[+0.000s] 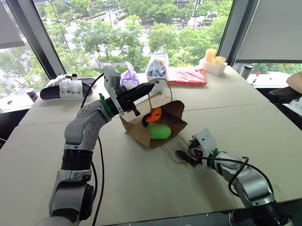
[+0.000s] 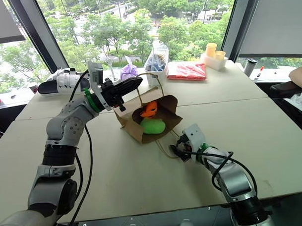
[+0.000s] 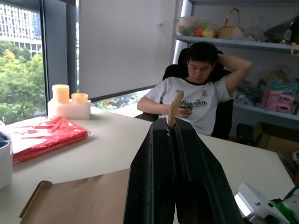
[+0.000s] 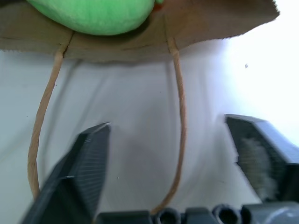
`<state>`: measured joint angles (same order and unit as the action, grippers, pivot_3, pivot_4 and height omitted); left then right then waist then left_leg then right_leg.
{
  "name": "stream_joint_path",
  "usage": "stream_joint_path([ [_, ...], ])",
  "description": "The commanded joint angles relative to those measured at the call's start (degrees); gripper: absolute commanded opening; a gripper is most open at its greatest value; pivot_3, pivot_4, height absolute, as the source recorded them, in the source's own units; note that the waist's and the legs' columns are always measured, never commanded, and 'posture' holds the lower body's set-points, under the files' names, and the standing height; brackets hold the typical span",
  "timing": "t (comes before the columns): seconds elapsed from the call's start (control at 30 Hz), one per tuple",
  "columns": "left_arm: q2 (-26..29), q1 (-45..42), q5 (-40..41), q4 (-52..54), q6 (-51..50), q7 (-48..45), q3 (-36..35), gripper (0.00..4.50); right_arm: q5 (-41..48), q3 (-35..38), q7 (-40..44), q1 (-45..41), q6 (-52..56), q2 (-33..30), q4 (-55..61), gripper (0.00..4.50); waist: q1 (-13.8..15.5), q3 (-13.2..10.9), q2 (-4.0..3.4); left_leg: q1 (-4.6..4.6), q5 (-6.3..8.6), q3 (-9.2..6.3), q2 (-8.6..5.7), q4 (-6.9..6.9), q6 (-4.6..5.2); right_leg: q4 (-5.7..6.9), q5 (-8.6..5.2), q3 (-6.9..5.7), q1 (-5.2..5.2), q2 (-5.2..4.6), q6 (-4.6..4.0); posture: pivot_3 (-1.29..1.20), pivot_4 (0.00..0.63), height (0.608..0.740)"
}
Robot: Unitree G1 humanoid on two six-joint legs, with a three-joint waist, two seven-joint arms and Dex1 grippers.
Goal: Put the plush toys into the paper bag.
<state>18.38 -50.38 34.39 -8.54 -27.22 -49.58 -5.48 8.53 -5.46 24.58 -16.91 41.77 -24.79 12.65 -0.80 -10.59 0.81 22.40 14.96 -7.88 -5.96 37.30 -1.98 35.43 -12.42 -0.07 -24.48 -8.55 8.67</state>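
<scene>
Brown kraft paper dominates the middle of the white table (image 1: 143, 187), where the paper bag (image 1: 139, 131) lies tipped on its side with its mouth facing the near right corner. Both plush toys sit inside that mouth: the orange toy (image 1: 154, 115) toward the back, the green toy (image 1: 159, 131) in front of it, close to the lower lip. The left gripper (image 1: 144, 90) is raised above the bag, its two black fingers pressed together on the upper handle (image 3: 175, 107) (a thin tan loop that pokes up between the fingertips in the wrist view), holding that side of the mouth lifted. The right gripper (image 1: 182, 155) hovers low over the table just in front of the bag's opening, jaws spread wide and holding nothing; the lower handle (image 4: 180, 116) lies slack on the tabletop between its fingers (image 4: 86, 158). Along the far edge by the window stand a purple cloth bundle (image 1: 129, 78), a clear plastic bag (image 1: 157, 66) of blue items and a flat red packet (image 1: 187, 76). A person in a white T-shirt (image 3: 198, 100) sits in a chair beyond the table's far right corner.
</scene>
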Motion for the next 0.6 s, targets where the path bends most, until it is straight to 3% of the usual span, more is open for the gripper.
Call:
stream_joint_path([
  [0.03,0.2,-0.9,0.4,2.1,0.9,0.3,-0.8,0.00,-0.6,0.4,-1.2,-1.8,0.0,1.1,-2.4,2.09,0.0,0.0,0.00,0.00,0.00,0.00,0.00,0.00,0.00,0.00,0.00,0.00,0.00,0.00,0.00,0.00,0.150,0.740],
  [0.17,0.4,-0.8,0.4,2.4,0.8,0.4,-0.9,0.00,-0.2,0.7,-1.0,-2.9,1.2,1.8,-2.6,0.06,0.0,0.0,0.00,0.00,0.00,-0.01,0.00,0.02,0.00,0.01,0.00,0.00,0.01,0.00,0.00,0.00,0.150,0.740],
  [0.4,0.4,-1.8,2.1,2.7,0.9,1.8,-3.0,0.00,7.2,7.7,2.3,-7.1,10.0,-2.1,10.5,0.06,0.0,0.0,-0.01,0.01,0.00,-0.03,-0.01,0.02,0.00,-0.01,0.00,0.00,0.01,-0.01,0.00,0.00,0.150,0.740],
  [0.6,2.3,-4.3,0.6,-1.6,2.8,0.0,-3.2,0.00,17.1,14.6,6.4,-19.3,17.6,-6.4,16.3,0.06,0.0,0.0,-0.01,0.01,0.01,-0.04,0.01,-0.02,0.01,0.00,0.00,-0.02,-0.01,0.02,0.00,0.00,0.150,0.740],
])
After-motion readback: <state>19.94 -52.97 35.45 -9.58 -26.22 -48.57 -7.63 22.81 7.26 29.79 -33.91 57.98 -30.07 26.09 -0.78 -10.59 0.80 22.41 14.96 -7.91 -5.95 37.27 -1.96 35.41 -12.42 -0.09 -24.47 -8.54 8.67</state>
